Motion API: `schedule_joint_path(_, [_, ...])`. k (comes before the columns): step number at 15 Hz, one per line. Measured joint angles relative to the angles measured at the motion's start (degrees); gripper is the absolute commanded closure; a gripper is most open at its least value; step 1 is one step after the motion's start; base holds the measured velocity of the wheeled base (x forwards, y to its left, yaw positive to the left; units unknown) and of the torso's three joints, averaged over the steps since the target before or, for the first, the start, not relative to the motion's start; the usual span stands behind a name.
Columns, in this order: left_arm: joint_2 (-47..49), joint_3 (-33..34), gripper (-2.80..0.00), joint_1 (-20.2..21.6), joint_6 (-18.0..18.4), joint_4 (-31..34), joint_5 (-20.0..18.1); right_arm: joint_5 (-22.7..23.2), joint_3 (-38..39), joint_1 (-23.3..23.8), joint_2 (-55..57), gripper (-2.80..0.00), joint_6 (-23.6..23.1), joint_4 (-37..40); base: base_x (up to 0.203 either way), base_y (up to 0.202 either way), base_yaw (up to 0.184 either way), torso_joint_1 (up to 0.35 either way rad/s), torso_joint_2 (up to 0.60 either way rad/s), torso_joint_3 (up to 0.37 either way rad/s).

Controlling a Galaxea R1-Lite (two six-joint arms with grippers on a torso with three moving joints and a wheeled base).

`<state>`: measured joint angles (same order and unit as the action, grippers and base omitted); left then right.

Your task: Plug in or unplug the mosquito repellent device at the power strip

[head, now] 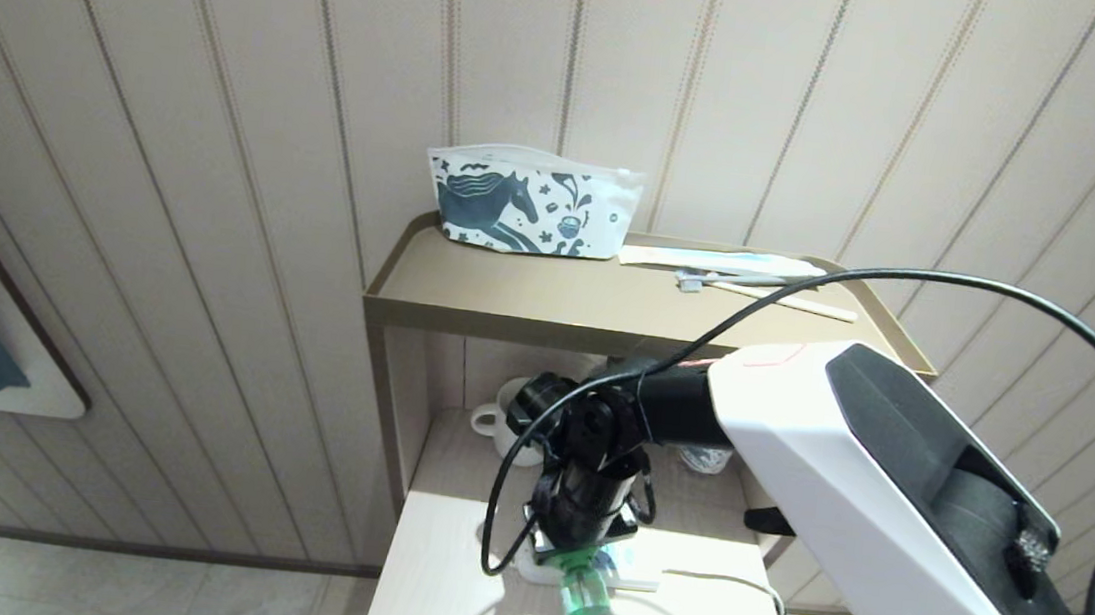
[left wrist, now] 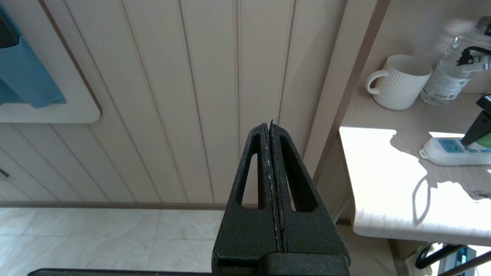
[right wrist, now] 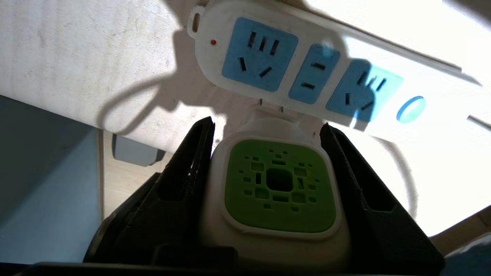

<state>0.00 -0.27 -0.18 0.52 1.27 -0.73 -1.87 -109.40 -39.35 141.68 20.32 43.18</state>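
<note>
I have the mosquito repellent device, a small rounded white plastic unit with a matt green perforated face, clamped between the two black textured fingers of my right end effector, one finger pressed against each side of its white body. In the head view its translucent green liquid bottle pokes out below my right end effector, toward the near edge of the pale wood-grain worktop.

Two thin metal prongs stick out from the device's far end, and just ahead of them lies the flat white plastic power strip with rounded ends, three light-blue socket faces and a small round blue button. The prongs look bare and clear of the strip, close to its near edge, roughly in line with the middle two-slot socket, though I cannot tell whether they touch the casing.

I judge this the step between grasp and socket: either lining up to push in, or just pulled free. If plugging in, I need the prongs square to the two slots, then a straight, firm push without sliding the smooth, light strip across the worktop.

My left end effector hangs well off to the side of the worktop, its ribbed black fingers pressed together, holding nothing.
</note>
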Motion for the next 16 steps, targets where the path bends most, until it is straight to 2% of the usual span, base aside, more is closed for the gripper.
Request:
schedule_joint_path(6, [0.00,0.00,0.00,0.00,0.01,0.02,0.00,-0.06,0.42,-0.12,0.29,0.00,-1.20,-3.64,0.000,0.000,0.000,0.000,0.00,0.000])
schedule_joint_path(16, [0.00,0.00,0.00,0.00,0.02,0.02,0.02,-1.10,-0.02,-0.06,0.96,0.00,-3.40,-5.31,0.000,0.000,0.000,0.000,0.00,0.000])
